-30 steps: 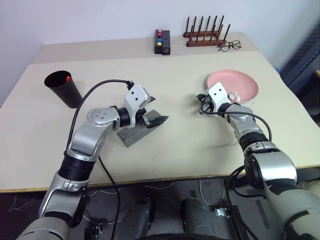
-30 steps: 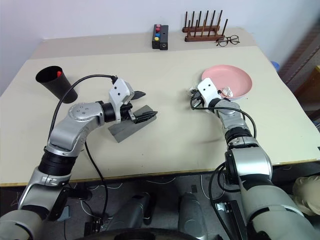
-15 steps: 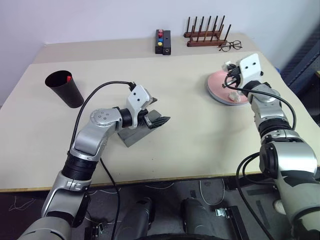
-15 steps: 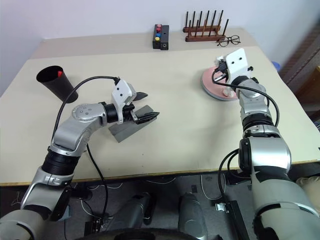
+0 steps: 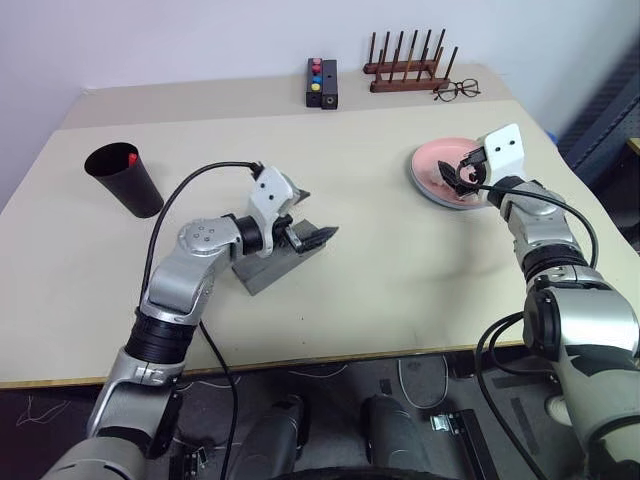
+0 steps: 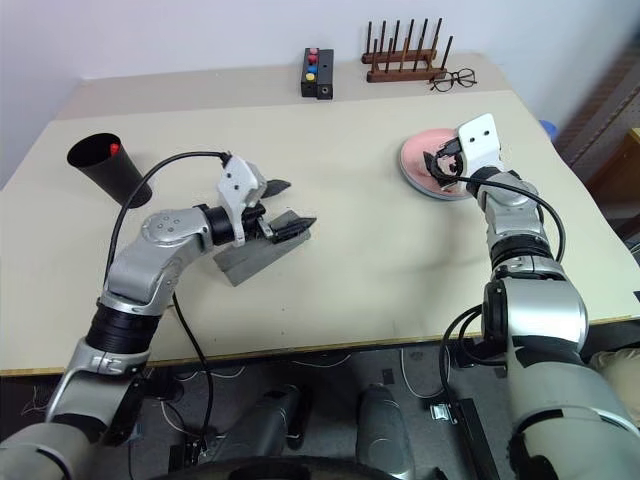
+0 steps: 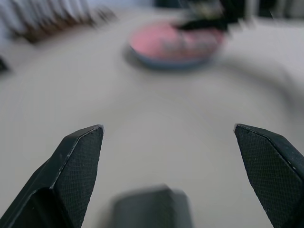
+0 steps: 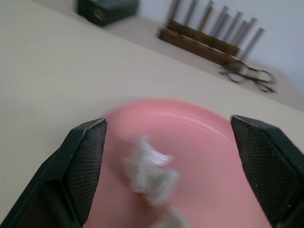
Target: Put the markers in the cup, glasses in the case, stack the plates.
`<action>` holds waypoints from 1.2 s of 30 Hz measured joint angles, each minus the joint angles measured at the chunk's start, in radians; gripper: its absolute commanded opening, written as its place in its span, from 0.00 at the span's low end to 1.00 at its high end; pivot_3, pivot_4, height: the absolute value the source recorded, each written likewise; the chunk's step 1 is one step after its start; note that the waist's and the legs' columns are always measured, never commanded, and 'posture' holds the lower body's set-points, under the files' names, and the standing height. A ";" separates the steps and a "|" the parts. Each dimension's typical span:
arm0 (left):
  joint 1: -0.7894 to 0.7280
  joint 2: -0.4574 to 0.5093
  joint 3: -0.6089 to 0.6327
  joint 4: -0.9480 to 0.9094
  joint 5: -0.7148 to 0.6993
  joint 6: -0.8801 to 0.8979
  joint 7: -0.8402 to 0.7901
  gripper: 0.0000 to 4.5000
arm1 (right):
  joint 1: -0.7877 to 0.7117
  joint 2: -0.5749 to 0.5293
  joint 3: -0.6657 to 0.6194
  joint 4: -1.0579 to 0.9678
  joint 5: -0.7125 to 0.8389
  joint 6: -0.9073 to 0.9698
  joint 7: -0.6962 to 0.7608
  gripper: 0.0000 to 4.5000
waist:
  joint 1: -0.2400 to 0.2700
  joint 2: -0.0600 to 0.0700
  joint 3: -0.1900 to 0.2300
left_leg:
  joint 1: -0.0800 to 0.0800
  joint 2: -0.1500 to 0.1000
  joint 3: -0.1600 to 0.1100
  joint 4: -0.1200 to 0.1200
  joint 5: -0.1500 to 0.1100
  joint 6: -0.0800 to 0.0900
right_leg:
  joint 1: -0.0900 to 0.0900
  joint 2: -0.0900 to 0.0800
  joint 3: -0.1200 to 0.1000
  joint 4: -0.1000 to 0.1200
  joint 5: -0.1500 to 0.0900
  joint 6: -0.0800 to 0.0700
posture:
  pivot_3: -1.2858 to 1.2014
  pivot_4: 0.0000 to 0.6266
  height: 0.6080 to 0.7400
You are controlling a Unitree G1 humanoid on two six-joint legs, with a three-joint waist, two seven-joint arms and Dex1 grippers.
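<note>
Pink plate (image 5: 445, 165) lies just beneath the right gripper's (image 5: 462, 176) wide-open, empty jaws.

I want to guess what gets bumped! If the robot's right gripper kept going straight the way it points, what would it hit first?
Probably the pink plate. The open right gripper hangs just above it, aimed across it toward the wooden rack and the spectacles. If it passes over the plate, those come next; depth is hard to judge.
</note>
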 measured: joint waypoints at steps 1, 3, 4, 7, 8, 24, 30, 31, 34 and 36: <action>0.011 0.002 0.021 0.000 -0.007 -0.006 0.005 1.00 | 0.013 0.000 -0.005 -0.026 0.017 -0.001 0.047 0.96 | 0.000 0.000 0.000 | 0.000 0.000 0.000 0.000 0.000 0.000 | 0.000 0.000 0.000 0.000 0.000 0.000 | 0.52 0.24 1.00; 0.057 0.029 0.052 -0.011 -0.033 -0.006 -0.011 1.00 | 0.077 -0.005 -0.009 -0.163 0.082 0.043 0.212 0.96 | 0.000 0.000 0.000 | 0.000 0.000 0.000 -0.001 0.000 0.000 | 0.000 0.000 0.000 0.000 0.000 0.000 | 0.52 0.24 1.00; 0.076 0.039 0.061 -0.013 -0.039 -0.005 -0.019 1.00 | 0.100 -0.009 -0.008 -0.198 0.098 0.065 0.262 0.96 | 0.001 0.000 0.000 | 0.000 0.000 0.000 0.000 0.000 0.000 | 0.000 0.000 0.000 0.000 0.000 0.000 | 0.52 0.24 1.00; 0.201 0.063 0.118 -0.071 -0.117 -0.019 -0.076 1.00 | 0.277 -0.062 0.003 -0.479 0.192 0.234 0.443 0.96 | 0.011 0.000 0.000 | 0.000 0.000 -0.001 -0.001 0.000 0.000 | 0.000 0.000 0.000 -0.001 0.000 0.000 | 0.52 0.24 1.00; 0.234 0.075 0.133 -0.084 -0.133 -0.020 -0.093 1.00 | 0.323 -0.081 0.002 -0.545 0.215 0.283 0.472 0.96 | 0.013 0.000 0.000 | 0.000 0.000 -0.001 -0.001 0.000 0.000 | 0.000 0.000 0.000 -0.001 0.000 0.000 | 0.52 0.24 1.00; 0.643 0.259 0.363 -0.288 -0.268 -0.089 -0.230 1.00 | 0.852 -0.294 -0.194 -1.249 0.460 0.730 0.487 0.96 | 0.017 0.002 -0.001 | 0.002 0.002 0.000 -0.003 -0.004 0.007 | 0.002 -0.002 0.000 -0.004 0.001 -0.002 | 0.52 0.24 1.00; 0.691 0.302 0.433 -0.294 -0.301 -0.091 -0.257 1.00 | 0.940 -0.295 -0.231 -1.307 0.485 0.757 0.469 0.96 | 0.031 0.002 -0.001 | 0.003 0.002 0.001 -0.003 -0.005 0.007 | 0.003 -0.002 0.000 -0.004 0.001 -0.002 | 0.52 0.24 1.00; 0.691 0.307 0.440 -0.299 -0.309 -0.091 -0.259 1.00 | 0.942 -0.295 -0.235 -1.312 0.490 0.762 0.464 0.96 | 0.034 0.002 -0.001 | 0.003 0.002 0.001 -0.003 -0.005 0.007 | 0.003 -0.002 0.000 -0.004 0.000 -0.003 | 0.52 0.24 1.00; 0.690 0.313 0.447 -0.310 -0.319 -0.088 -0.258 1.00 | 0.959 -0.295 -0.242 -1.333 0.499 0.765 0.447 0.96 | 0.038 0.002 -0.001 | 0.003 0.002 0.001 -0.003 -0.005 0.007 | 0.004 -0.002 0.000 -0.004 -0.001 -0.005 | 0.52 0.24 1.00; 0.697 0.313 0.447 -0.322 -0.321 -0.079 -0.245 1.00 | 0.974 -0.294 -0.245 -1.350 0.503 0.769 0.431 0.96 | 0.039 0.002 -0.001 | 0.003 0.002 0.001 -0.003 -0.005 0.007 | 0.004 -0.002 0.000 -0.005 -0.001 -0.005 | 0.52 0.24 1.00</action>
